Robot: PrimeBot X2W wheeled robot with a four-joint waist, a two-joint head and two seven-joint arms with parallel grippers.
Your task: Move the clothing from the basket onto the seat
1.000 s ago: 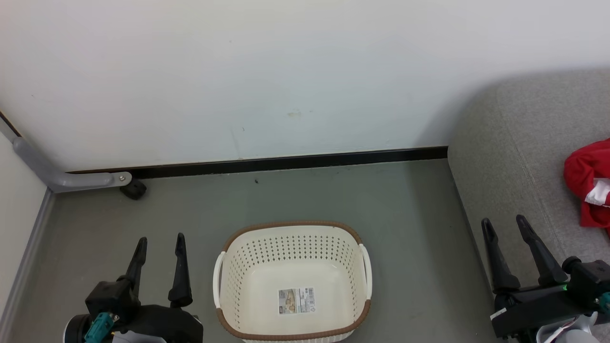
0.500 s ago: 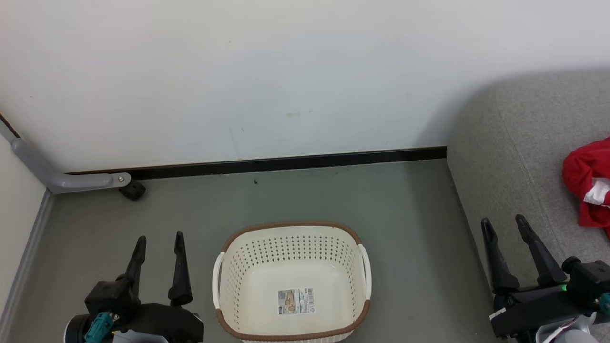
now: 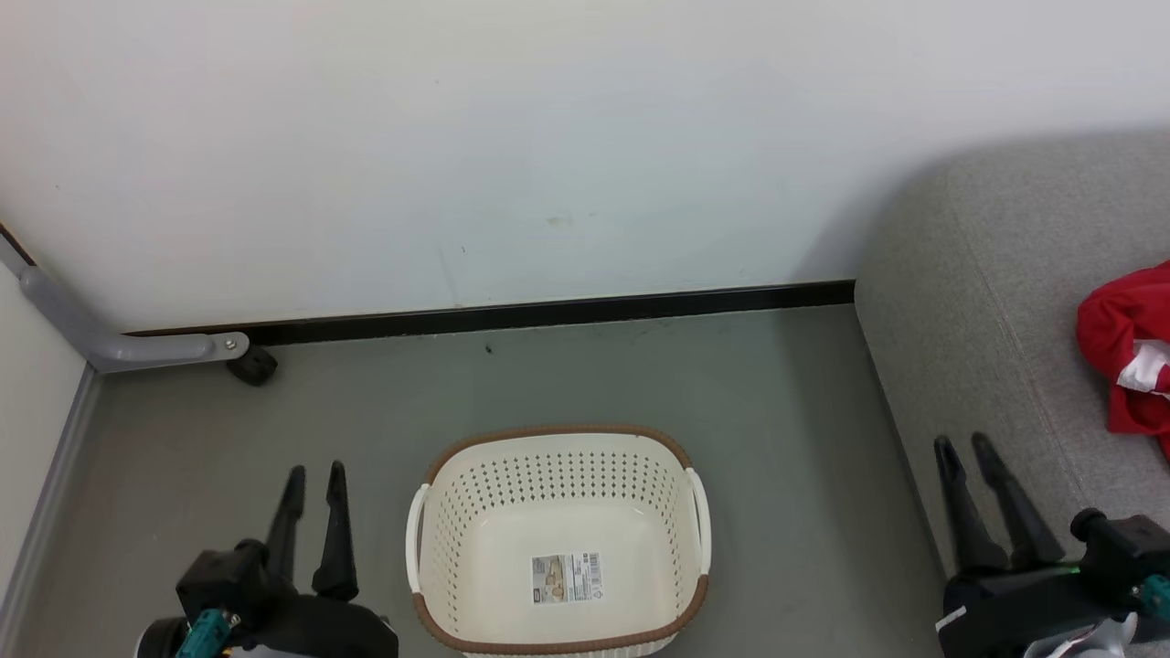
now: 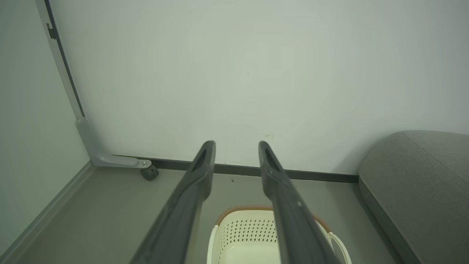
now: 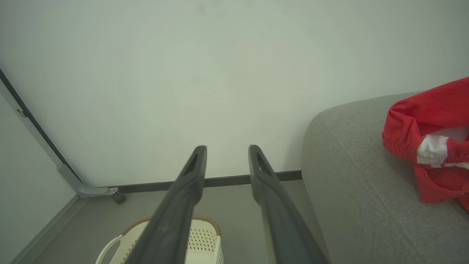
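The cream basket (image 3: 559, 431) with a brown rim stands on the grey floor and holds nothing but a paper label (image 3: 567, 578) on its bottom. Red clothing (image 3: 1120, 338) with white trim lies on the grey seat (image 3: 987, 302) at the right edge; it is cut off by the frame. My left gripper (image 3: 315, 472) is open and empty, left of the basket. My right gripper (image 3: 961, 443) is open and empty over the seat's front left edge. In the right wrist view the clothing (image 5: 421, 128) lies to the right of the gripper (image 5: 227, 149).
A white wall with a black baseboard (image 3: 548, 313) runs behind the basket. A grey metal leg with a black caster (image 3: 253, 366) stands at the back left. Bare grey floor (image 3: 786, 439) lies between the basket and the seat.
Both grippers' fingers have drawn closer together and both grippers have pulled back a little toward the bottom of the head view. The basket and the clothing have stayed put.
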